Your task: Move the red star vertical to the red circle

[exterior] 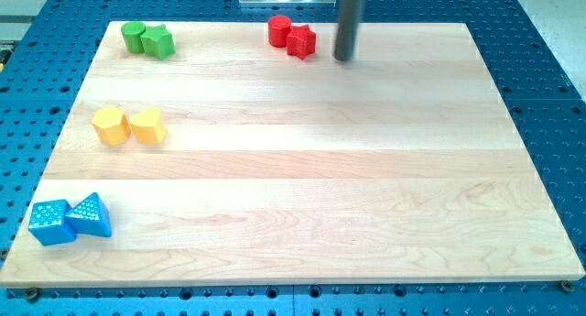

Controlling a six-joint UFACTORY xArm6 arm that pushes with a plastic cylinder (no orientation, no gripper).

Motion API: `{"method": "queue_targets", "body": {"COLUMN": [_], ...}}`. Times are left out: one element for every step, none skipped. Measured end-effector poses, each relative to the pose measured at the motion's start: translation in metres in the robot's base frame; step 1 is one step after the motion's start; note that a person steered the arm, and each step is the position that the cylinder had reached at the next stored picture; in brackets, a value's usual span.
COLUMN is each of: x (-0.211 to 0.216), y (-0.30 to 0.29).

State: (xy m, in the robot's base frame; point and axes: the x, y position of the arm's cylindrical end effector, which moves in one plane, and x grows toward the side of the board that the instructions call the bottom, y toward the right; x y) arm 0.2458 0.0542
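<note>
**Tip stood right of the red pair**

At the far edge of the tabletop (302, 188), my tip (344, 59) stood just right of the red star (301, 42), not touching. The red circle (279, 30) touched the star's left. No hand was fitted, so nothing was gripped.

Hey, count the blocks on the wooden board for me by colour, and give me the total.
Green: 2, a circle and a star
Red: 2, the red circle and the red star
Yellow: 2, a hexagon and a heart
Blue: 2, a cube and a triangle
Total: 8

My tip stands right of the red star.
</note>
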Motion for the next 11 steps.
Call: {"method": "queue_targets", "body": {"x": [-0.039,-0.027,0.014,-0.005,-0.047,-0.011,0.065,0.115,0.16,0.16,0.147], "y": [-0.036,-0.111,-0.112,-0.09,-0.084,-0.039,-0.035,-0.06,-0.039,-0.072,-0.042]}}
